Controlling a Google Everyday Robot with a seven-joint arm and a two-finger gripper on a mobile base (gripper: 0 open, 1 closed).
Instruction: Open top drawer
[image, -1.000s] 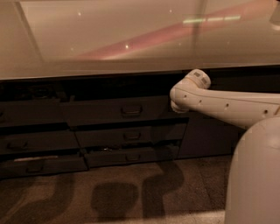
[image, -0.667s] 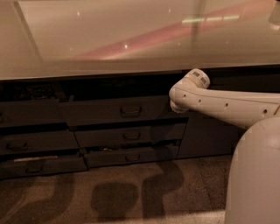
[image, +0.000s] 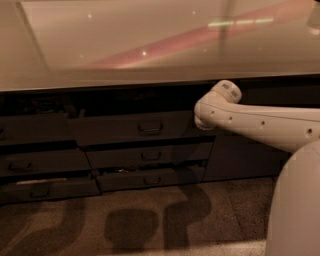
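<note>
The top drawer (image: 115, 131) sits directly under the pale countertop (image: 125, 50), in the middle column of dark fronts. It is above two shallower drawers (image: 150, 167) and left of a plain cabinet door (image: 240, 157). We cannot tell whether its front is fully shut or barely ajar, because the strip above it is in deep shadow.

The white arm (image: 260, 122) reaches in from the right, and its rounded wrist joint (image: 217, 102) hovers near the right end of the drawer front. The gripper is the pale rounded tip just below and left of that joint, at the drawer front. It is closed.

We judge the drawer to be rigid and fairly heavy for its width, and probably running on slides, so it should move straight out with steady resistance rather than flex. The front itself is flat and likely slick, offering nothing to pinch.

The place to take hold is the small bail handle (image: 150, 127) at the centre. We should close around its bar and pull squarely outward, since a pull from off-centre could rack so wide a drawer in its runners. The handle is shallow, so a loose grasp could slip off.
</note>
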